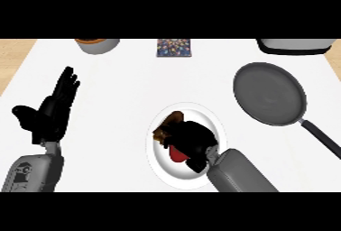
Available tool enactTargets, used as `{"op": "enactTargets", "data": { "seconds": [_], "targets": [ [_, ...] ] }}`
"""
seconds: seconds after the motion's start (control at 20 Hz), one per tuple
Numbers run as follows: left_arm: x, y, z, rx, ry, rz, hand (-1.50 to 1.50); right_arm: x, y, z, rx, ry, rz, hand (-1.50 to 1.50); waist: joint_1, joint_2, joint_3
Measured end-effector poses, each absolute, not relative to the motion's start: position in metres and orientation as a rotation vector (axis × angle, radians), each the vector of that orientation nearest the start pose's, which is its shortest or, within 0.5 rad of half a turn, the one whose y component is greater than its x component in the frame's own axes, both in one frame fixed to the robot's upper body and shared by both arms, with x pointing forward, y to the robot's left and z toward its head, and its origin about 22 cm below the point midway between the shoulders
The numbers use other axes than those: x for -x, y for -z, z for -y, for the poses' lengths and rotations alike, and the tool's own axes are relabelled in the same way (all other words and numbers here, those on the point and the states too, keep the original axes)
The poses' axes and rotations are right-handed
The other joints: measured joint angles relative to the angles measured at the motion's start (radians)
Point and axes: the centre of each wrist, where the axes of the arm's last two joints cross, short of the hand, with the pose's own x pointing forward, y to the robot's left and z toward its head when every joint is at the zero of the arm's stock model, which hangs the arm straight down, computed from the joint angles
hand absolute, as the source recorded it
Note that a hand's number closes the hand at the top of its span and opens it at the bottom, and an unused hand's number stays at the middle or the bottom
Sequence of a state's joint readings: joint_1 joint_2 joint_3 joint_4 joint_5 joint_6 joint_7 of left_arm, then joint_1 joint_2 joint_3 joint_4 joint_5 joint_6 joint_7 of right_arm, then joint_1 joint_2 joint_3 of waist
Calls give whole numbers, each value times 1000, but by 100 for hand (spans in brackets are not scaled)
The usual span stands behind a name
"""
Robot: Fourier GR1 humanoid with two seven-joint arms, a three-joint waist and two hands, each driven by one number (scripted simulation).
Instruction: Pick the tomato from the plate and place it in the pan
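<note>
A red tomato point(177, 156) (mostly hidden) lies on a round white plate point(162, 173). A dark grey pan point(269, 92) sits to its right.

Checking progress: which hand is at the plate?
The right hand, curled round the red tomato on the plate; the left hand rests open at the view's left.

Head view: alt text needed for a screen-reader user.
The right hand curls its fingers over a red tomato on a white plate. The grey pan lies to its right, holding nothing; the left hand rests open at the left.
</note>
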State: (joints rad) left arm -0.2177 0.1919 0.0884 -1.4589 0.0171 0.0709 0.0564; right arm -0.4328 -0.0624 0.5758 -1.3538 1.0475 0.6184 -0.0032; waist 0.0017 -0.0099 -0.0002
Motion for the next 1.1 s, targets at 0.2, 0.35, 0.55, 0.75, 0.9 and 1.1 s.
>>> {"op": "enactTargets", "data": {
  "seconds": [0.2,0.35,0.55,0.75,0.9,1.1],
  "targets": [
    [-293,-46,-274,-197,51,1616,0,-282,-32,78,238,-1963,1263,150,0,-1,1],
    [-299,-50,-275,-200,53,1620,0,-283,-31,78,237,-1972,1280,150,-1,-2,1],
    [-298,-48,-273,-194,49,1618,0,-286,-34,75,299,-1858,1295,150,6,0,2],
    [-296,-48,-274,-201,46,1620,0,-303,-37,94,516,-1533,1193,150,1,3,2],
    [-297,-49,-274,-202,53,1622,0,-317,-45,108,725,-1291,1094,150,6,8,0],
    [-300,-51,-269,-186,71,1626,0,-333,-78,99,1017,-1002,1080,150,31,10,-1]
  ]
}}
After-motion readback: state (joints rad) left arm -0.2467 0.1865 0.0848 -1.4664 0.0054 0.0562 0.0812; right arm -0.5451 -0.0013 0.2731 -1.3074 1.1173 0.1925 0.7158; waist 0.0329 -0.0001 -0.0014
